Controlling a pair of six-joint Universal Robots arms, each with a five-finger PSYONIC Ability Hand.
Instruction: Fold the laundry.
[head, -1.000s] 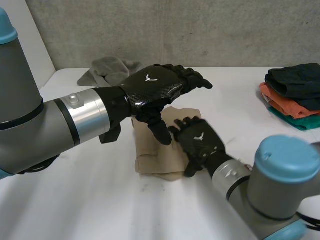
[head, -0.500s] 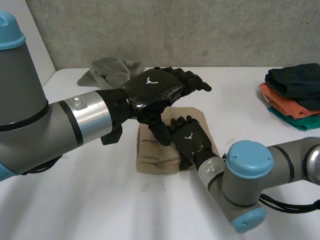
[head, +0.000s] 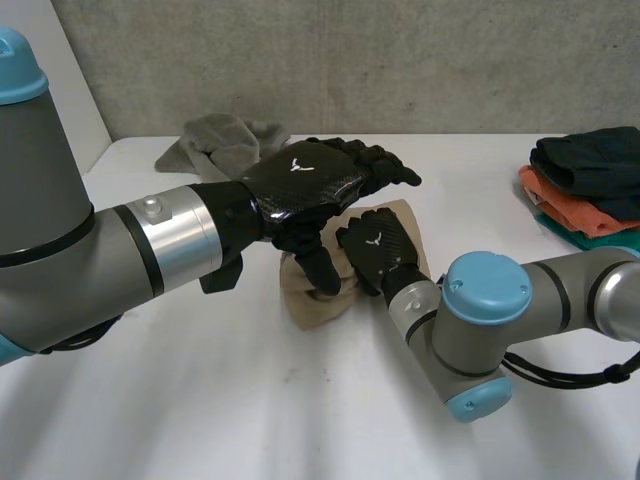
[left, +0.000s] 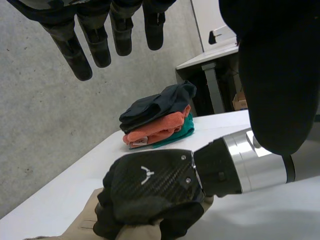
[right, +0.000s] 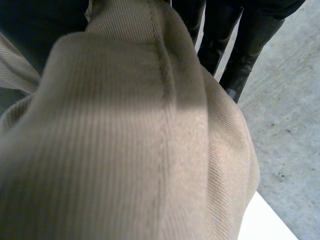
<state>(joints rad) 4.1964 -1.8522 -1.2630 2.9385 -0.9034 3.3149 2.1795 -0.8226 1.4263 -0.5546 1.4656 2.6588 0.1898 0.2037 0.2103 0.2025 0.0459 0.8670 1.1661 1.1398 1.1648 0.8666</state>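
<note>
the cloth (head: 312, 305) lies bunched on the bench (head: 200, 400) beneath both hands. right hand (head: 378, 248) is clamped on it, fingers curled in. left hand (head: 305, 180) hovers above, fingers straight, thumb pointing down.

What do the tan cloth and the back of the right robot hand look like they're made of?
The tan cloth looks like woven twill, maybe cotton: fine ribs, stitched seam, matte. On the right robot hand, the back looks like glossy carbon fibre: checkered weave, sheen.
</note>
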